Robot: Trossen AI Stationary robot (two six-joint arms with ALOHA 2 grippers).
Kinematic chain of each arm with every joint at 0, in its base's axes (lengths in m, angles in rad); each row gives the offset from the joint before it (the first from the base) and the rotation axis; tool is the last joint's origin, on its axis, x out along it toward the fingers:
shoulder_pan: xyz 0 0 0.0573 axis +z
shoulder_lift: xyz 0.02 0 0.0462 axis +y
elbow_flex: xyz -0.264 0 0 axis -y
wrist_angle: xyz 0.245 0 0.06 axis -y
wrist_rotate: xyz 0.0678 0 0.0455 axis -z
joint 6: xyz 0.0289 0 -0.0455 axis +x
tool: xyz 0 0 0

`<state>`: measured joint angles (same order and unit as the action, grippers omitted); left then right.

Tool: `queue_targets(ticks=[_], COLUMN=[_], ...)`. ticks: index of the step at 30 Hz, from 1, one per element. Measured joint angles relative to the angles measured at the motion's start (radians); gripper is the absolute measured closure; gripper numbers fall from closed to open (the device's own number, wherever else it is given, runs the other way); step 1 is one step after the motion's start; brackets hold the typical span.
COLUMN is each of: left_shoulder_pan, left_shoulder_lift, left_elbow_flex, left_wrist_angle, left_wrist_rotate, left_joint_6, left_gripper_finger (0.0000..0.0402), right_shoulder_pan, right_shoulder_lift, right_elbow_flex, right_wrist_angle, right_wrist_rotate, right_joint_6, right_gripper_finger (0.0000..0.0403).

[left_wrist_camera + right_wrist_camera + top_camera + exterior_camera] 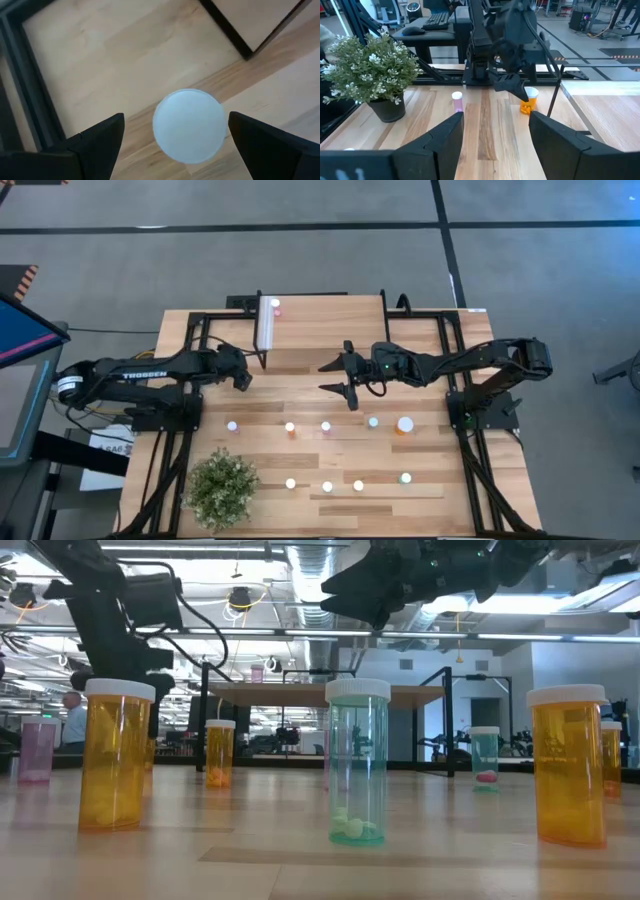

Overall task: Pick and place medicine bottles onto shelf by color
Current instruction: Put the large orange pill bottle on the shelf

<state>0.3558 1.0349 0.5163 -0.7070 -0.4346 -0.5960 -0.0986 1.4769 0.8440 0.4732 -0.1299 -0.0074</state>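
One pink medicine bottle [275, 306] stands on the shelf [320, 330]; roughly nine bottles remain on the table [300, 395]. Left gripper [243, 378], fingers spread, hovers over a white-capped bottle [188, 125] near the shelf leg. Right gripper [345, 377], spread and empty, hangs above mid-table

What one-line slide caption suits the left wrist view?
Left gripper, fingers open, poised above a white-capped medicine bottle on the wooden table.
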Motion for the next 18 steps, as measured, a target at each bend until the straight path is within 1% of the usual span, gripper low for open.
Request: queue_targets(ticks=[5,9,14,18], left_shoulder_pan=[0.028,0.05,0.075,0.086], left_shoulder_lift=[0.045,0.064,0.065,0.065], left_elbow_flex=[0.0,0.0,0.0,0.0], left_wrist_angle=[0.053,0.078,0.073,0.065], left_wrist_rotate=[0.071,0.136,0.142,0.145], left_joint_6=[0.027,0.053,0.071,0.072], left_gripper_finger=[0.0061,0.0075,0.0104,0.0141], right_shoulder_pan=[0.001,0.001,0.001,0.001], right_shoulder_lift=[0.0,0.0,0.0,0.0], right_elbow_flex=[0.0,0.0,0.0,0.0], right_wrist_angle=[-0.001,-0.001,-0.001,-0.001], right_wrist_rotate=[0.0,0.0,0.0,0.0], right_joint_6=[0.0,0.0,0.0,0.0], right_gripper_finger=[0.0154,0.0154,0.0154,0.0154])
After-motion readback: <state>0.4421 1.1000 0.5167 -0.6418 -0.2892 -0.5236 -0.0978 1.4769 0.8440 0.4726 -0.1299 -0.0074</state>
